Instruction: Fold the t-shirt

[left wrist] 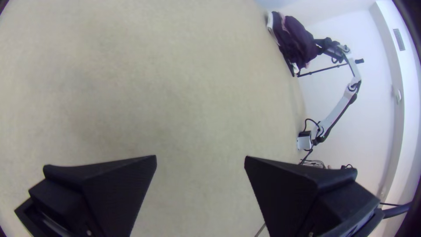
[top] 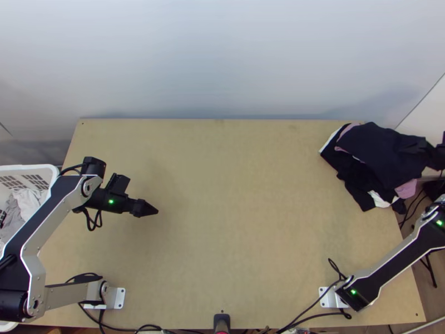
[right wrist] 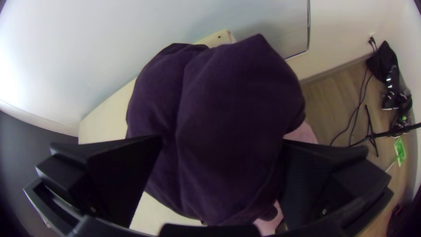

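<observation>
Wooden table (top: 239, 222): pale, flat, smooth-looking board with straight edges; a broad open stretch of it runs between the left gripper and the clothes pile, and also between that pile and the table's near edge.
Left gripper (top: 149, 210): above the table's left part, well in from the left edge, pointing toward the middle; its two wide, wedge-shaped black fingers stand apart with board in view between them.
Right gripper (top: 414, 147): past the table's right edge, at the clothes pile; its fingers stand wide apart, with dark cloth in view between them, not clamped.
T-shirt: cannot be told apart from the other garments heaped at the table's far right corner.
Dark garment (top: 372, 142): top of that heap, bunched, soft and matt, with rounded folds; it spills over the table's right edge.
Pink garment (top: 408, 188): thin-looking, sticking out from under the dark cloth beyond the table's right edge.
White cloth (top: 379, 199): a crumpled bit near the table's right edge.
White basket (top: 53, 168): slotted wall, beside the table's left edge, with crumpled light grey cloth (top: 28, 201) inside.
Wall (top: 222, 61): smooth and pale, along the table's far edge.
Black cables (top: 317, 300): loosely curved along the table's near edge.
</observation>
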`<move>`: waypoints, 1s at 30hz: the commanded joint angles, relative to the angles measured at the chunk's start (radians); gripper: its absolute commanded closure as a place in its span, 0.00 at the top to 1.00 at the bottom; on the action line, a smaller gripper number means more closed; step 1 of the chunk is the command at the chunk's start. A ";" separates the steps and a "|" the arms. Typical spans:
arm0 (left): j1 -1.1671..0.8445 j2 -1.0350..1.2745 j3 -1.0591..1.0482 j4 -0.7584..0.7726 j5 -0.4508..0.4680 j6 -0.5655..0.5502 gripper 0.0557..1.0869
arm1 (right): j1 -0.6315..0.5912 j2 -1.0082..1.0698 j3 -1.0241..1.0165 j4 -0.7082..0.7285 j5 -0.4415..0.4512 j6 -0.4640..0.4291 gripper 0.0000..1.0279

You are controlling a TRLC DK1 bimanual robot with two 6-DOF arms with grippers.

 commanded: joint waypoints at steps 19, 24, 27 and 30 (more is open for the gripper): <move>-0.030 -0.046 -0.023 0.024 -0.039 -0.033 0.95 | 0.092 -0.291 -0.118 0.095 0.178 0.015 0.75; -0.063 -0.069 0.012 0.020 -0.080 -0.073 0.95 | 0.204 -0.239 -0.166 0.158 0.178 0.041 0.39; -0.061 -0.089 0.023 0.010 -0.106 -0.077 0.95 | 0.220 -0.190 -0.157 0.239 0.178 0.083 0.29; -0.058 -0.120 0.007 -0.001 -0.120 -0.077 0.95 | 0.224 -0.152 -0.164 0.335 0.184 0.089 0.09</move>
